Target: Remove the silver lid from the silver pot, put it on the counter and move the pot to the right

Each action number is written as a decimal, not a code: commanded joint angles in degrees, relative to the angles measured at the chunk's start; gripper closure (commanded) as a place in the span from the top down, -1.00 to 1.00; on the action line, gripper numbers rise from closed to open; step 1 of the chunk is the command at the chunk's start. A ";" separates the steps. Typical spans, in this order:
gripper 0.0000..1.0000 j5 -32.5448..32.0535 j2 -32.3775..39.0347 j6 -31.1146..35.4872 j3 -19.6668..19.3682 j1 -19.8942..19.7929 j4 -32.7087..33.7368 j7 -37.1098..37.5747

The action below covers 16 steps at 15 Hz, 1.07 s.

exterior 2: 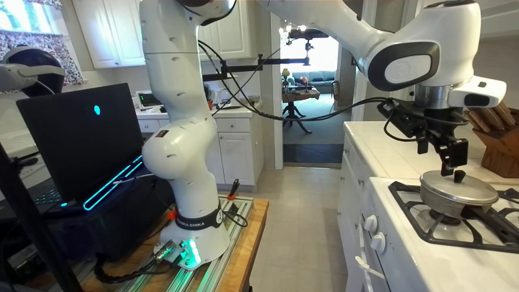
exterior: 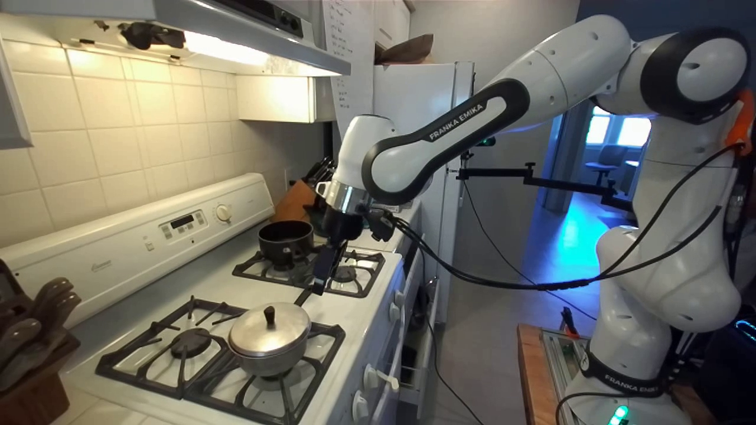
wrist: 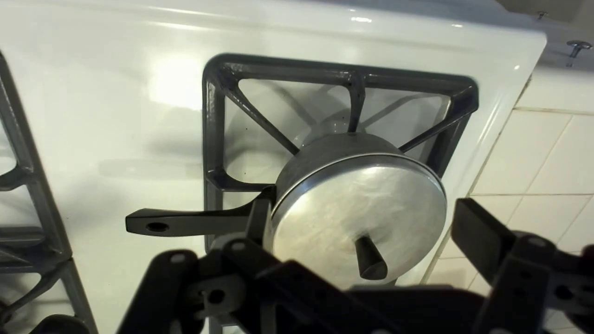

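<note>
Sitting on silver pot (exterior: 274,363) over burner grate (wrist: 214,139): silver lid (exterior: 273,339), black knob (wrist: 370,260) uppermost. Gripper (wrist: 362,207) is hanging near, jaws apart, holding nothing; level lifting is likely needing closure centred on that knob.

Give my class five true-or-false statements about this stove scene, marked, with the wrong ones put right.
1. The silver lid covers the silver pot. True.
2. The lid's knob is gripped. False: the end effector has its jaws wide open.
3. The pot's handle is black. True.
4. The pot sits on the tiled counter. False: it sits on a stove grate.
5. The black pan is uncovered. True.
</note>
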 commanded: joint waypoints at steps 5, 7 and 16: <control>1.00 -3.54 7.36 -2.05 1.91 -0.73 8.65 4.07; 1.00 -4.67 8.81 -2.50 2.04 -0.64 10.14 5.08; 1.00 -7.13 13.95 -3.01 3.07 -0.11 15.37 6.12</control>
